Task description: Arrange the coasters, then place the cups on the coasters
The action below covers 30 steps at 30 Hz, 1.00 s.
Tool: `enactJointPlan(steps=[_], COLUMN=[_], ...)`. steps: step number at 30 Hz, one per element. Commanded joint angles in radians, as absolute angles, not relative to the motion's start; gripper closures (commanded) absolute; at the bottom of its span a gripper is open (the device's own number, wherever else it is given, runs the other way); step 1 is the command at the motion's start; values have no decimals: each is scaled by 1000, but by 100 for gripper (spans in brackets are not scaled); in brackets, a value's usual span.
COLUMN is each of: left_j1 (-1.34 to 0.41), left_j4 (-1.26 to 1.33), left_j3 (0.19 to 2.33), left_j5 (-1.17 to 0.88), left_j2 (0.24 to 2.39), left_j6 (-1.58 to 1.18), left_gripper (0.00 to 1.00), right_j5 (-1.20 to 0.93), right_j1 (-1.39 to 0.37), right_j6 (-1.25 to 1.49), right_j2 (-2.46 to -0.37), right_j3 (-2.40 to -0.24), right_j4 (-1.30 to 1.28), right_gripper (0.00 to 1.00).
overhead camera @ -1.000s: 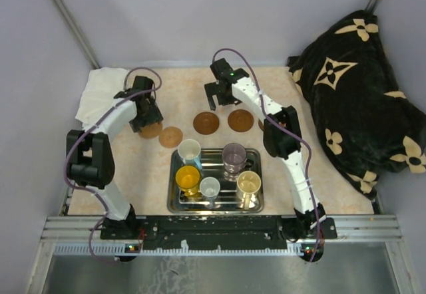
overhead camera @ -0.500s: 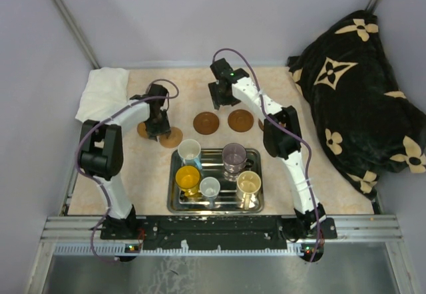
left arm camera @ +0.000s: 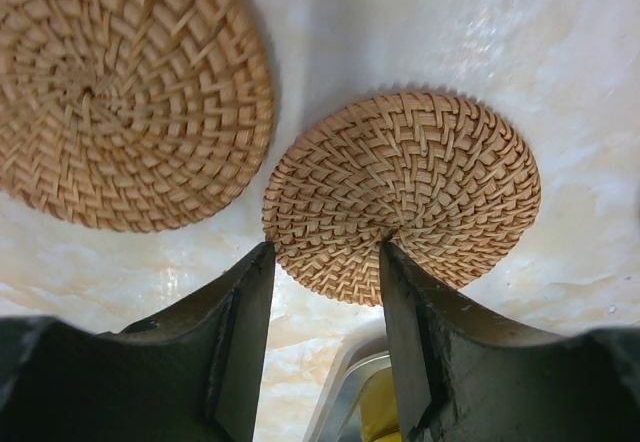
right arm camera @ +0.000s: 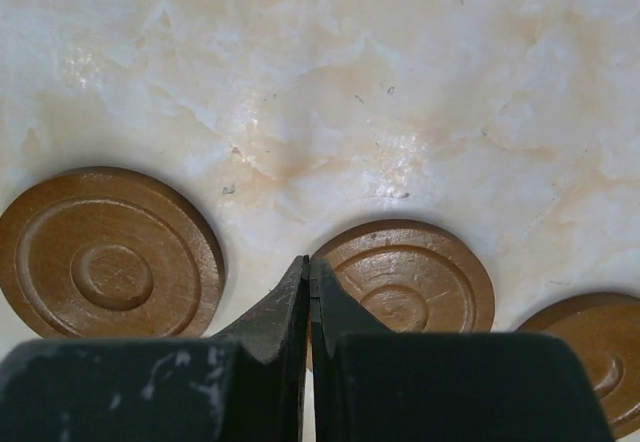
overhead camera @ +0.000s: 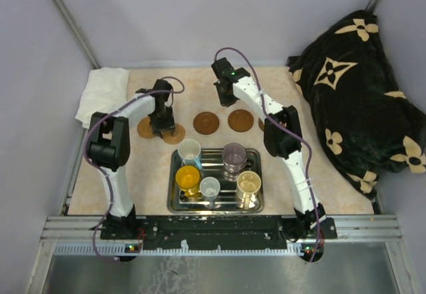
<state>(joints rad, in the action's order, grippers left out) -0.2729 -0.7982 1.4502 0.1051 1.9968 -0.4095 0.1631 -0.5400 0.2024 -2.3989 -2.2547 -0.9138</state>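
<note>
Under everything, counter (overhead camera: 150, 174): beige and marbled, with pale panels around it.
Cushion (overhead camera: 353, 94): black with cream flower marks, slumped at the counter's right side.
Tray (overhead camera: 212, 153): rectangular steel, near middle of the counter, between the 2 arm bases.
Cloth (overhead camera: 103, 91): white, bunched at the far left corner.
Cups: 5, all upright in the tray. The light blue cup (overhead camera: 189, 151) is at its far left corner and the purplish-grey cup (overhead camera: 233, 154) far right. The yellow cup (overhead camera: 188, 176) is near left, the small grey-white cup (overhead camera: 210, 187) near middle and the cream cup (overhead camera: 248, 183) near right.
Wooden coasters: 3 brown ringed discs, flat in a row just beyond the tray: left disc (right arm camera: 110, 252), middle disc (right arm camera: 410, 277), right disc (right arm camera: 590, 357). From above, the right arm mostly hides the last.
Woven coasters: 2 tan wicker rounds, flat and left of the wooden row, almost touching: far round (left arm camera: 120, 92), near round (left arm camera: 420, 182).
Left hand (left arm camera: 325, 262): points down at the near round, fingers parted about halfway, one at its left rim, the other over its middle. Whether they press it is hard to judge.
Right hand (right arm camera: 310, 272): fingers pressed fully together, holding nothing, just beyond the wooden row, tips by the middle disc's edge.
</note>
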Motion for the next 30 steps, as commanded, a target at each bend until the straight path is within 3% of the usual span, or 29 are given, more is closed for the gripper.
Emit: enactJointPlan(steps=[1, 12, 15, 16, 17, 18, 27, 29, 30], left_j1=[-272, -219, -208, -206, -204, -203, -202, -203, -204], left_j4=[-760, -757, -759, -760, -763, -762, -758, -765, -768], left_j3=[1522, 1725, 1719, 1714, 1707, 1698, 1633, 1622, 1611], left_j5=[106, 78, 79, 79, 81, 81, 76, 72, 71], left_j2=[2101, 2252, 2249, 2246, 2242, 2235, 2182, 2177, 2174], left_j6=[-396, -425, -423, -420, -420, -417, -408, -402, -399], left_gripper=[46, 43, 43, 43, 43, 43, 43, 44, 43], right_j5=[203, 254, 262, 269, 272, 274, 212, 201, 205], right_j1=[-530, -528, -528, -528, -528, -528, -506, -497, -494], right_j6=[192, 191, 186, 185, 183, 180, 185, 192, 193], right_j2=[-2329, -2345, -2328, -2318, -2307, -2297, -2314, -2311, -2305], right_j3=[-2309, -2360, -2330, -2315, -2300, -2286, -2330, -2329, -2327], right_j4=[-923, -987, -974, -962, -952, -941, -932, -924, -918], right_gripper=[99, 97, 87, 87, 99, 100, 100, 77, 70])
